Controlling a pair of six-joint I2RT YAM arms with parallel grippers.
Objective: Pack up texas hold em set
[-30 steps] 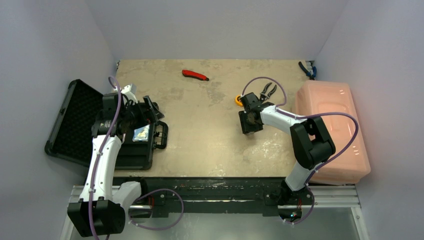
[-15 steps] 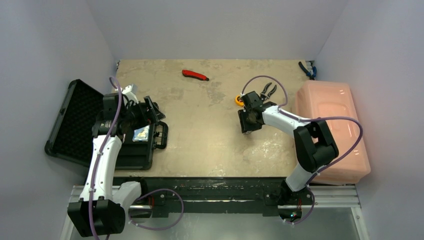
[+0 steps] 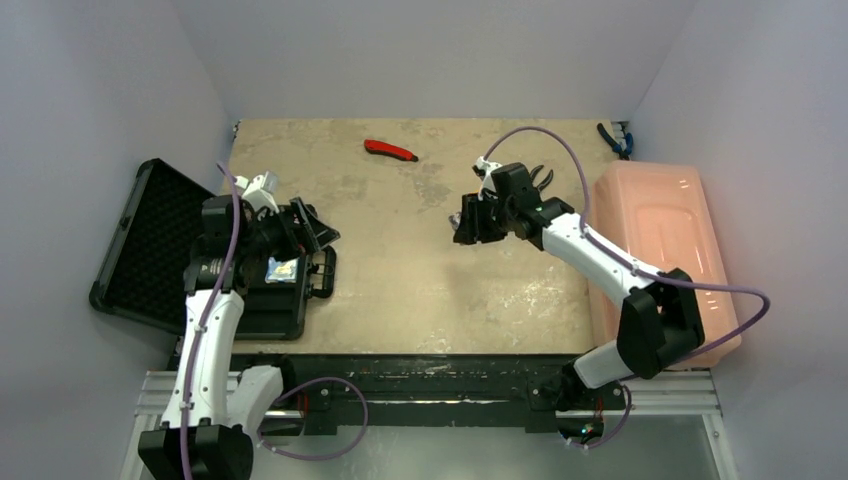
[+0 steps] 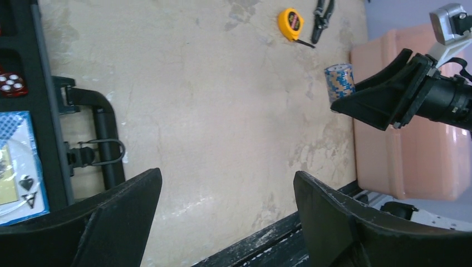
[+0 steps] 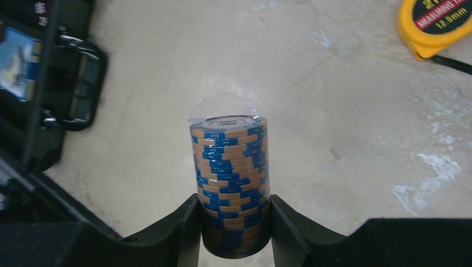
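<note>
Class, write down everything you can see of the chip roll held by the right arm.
The chip roll is a cylinder of stacked chips striped blue and tan, seemingly wrapped in clear film that sticks out past its grey end face. The right gripper clamps its near end between black fingers; the rest juts forward over the bare table.

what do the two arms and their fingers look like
Both arms have white link shells with black joints and bases. A loose purple cable runs along the left arm, another along the right arm. The fingers are matte black, broad and wedge-shaped.
</note>
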